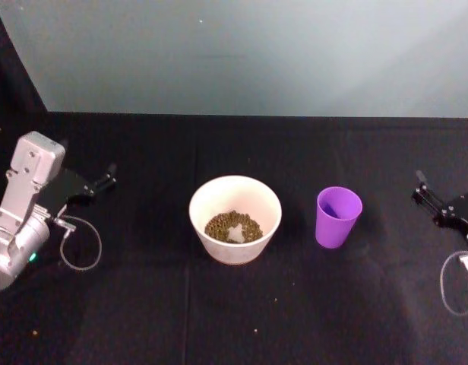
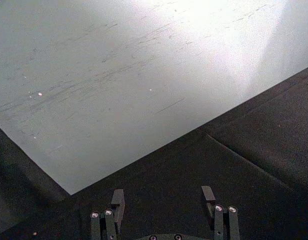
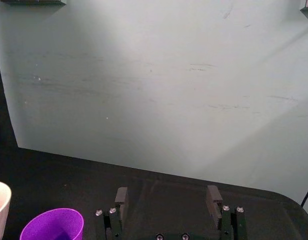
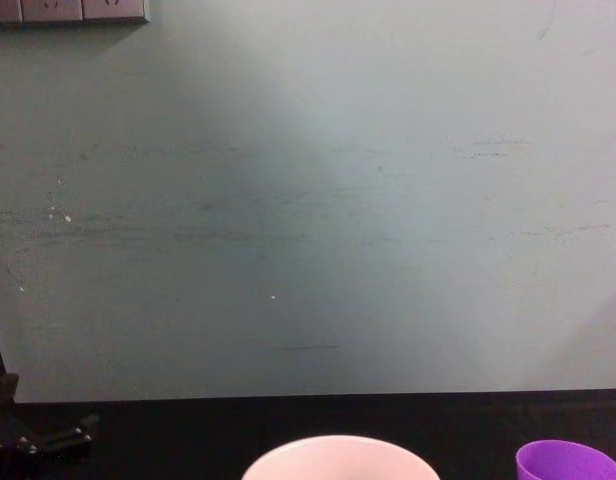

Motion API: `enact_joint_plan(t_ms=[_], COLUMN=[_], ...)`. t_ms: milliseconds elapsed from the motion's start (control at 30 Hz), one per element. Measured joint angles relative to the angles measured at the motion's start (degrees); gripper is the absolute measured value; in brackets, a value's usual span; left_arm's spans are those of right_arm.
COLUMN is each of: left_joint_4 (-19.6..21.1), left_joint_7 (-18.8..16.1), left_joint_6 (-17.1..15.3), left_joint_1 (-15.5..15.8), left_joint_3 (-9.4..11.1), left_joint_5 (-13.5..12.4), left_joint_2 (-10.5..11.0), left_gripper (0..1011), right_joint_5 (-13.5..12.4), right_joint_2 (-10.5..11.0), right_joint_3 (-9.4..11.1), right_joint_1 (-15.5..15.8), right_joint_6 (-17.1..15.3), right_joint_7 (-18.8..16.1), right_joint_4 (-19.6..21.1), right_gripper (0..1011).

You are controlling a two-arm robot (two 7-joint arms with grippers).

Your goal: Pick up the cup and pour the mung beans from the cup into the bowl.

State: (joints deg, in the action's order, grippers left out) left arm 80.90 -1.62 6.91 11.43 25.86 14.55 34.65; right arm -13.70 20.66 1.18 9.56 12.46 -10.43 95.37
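Observation:
The purple cup [image 1: 338,217] stands upright on the black table, just right of the whitish bowl [image 1: 269,206]; its rim also shows in the chest view [image 4: 567,463] and the right wrist view [image 3: 53,225]. Mung beans [image 1: 233,226] lie in the bottom of the bowl. The bowl's rim appears in the chest view [image 4: 338,446] and at the right wrist view's edge [image 3: 1,202]. My right gripper [image 1: 418,185] rests open at the table's right edge, well clear of the cup; its fingers [image 3: 121,198] hold nothing. My left gripper [image 1: 109,174] is parked open at the far left, fingers [image 2: 117,199] empty.
A pale grey-green wall [image 4: 308,200] rises behind the table's back edge. Black cloth [image 1: 234,319] covers the table, with a few stray specks near the front. Cable loops [image 1: 80,247] hang by each wrist.

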Motion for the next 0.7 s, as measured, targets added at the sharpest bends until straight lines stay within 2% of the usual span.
enact_joint_plan(t_ms=[700], left_joint_4=[0.0], left_joint_7=[0.0], left_joint_6=[0.0], left_joint_1=[0.0], left_joint_3=[0.0], left_joint_5=[0.0], left_joint_2=[0.0], left_gripper=[1000], right_joint_5=[-0.3], right_joint_2=[0.0], right_joint_3=[-0.1], right_joint_1=[0.0], right_joint_6=[-0.4], right_joint_7=[0.2], right_joint_4=[0.2], right_gripper=[1002])
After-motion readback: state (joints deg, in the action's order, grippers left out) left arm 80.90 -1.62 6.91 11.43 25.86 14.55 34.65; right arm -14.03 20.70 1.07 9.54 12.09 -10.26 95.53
